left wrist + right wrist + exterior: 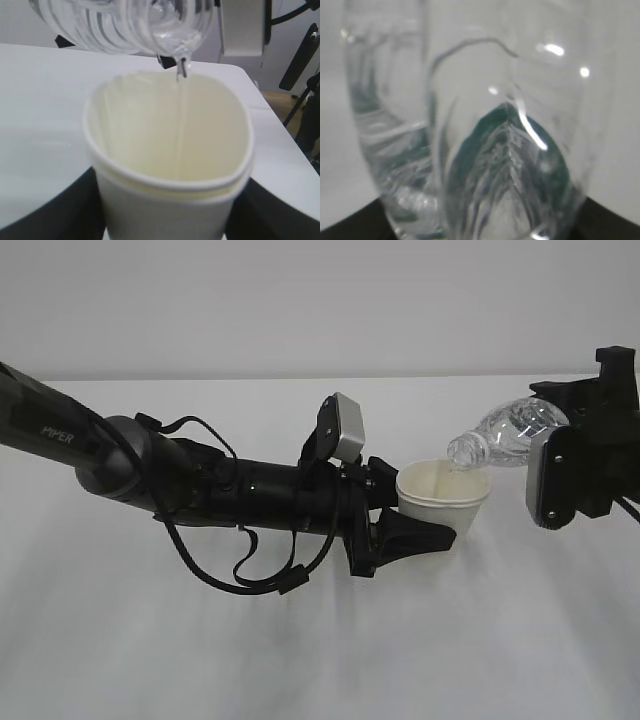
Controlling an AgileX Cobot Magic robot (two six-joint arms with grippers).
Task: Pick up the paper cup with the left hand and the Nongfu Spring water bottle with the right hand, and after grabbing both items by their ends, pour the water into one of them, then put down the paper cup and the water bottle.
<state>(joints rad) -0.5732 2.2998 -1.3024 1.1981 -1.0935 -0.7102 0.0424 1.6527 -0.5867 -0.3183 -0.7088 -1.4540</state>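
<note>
White table [300,660], pale grey wall behind. 1 black left hand [425,520], lettered "PIPER", jaws part-spread, clamped on 1 cream-tinted, rolled-rim paper cup [443,498], held upright above the table at centre. 1 black right hand [590,455] at 3 o'clock grips 1 clear ribbed plastic water bottle [505,435], tilted, its neck over the cup rim. 1 thin stream of clear water [181,120] falls into the cup.

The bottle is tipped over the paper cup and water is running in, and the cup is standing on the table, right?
Not quite: the cup is not standing on the table; the left gripper holds it up in the air, as the exterior view shows. The rest holds: the bottle is tipped over it and a thin stream of water runs in.
</note>
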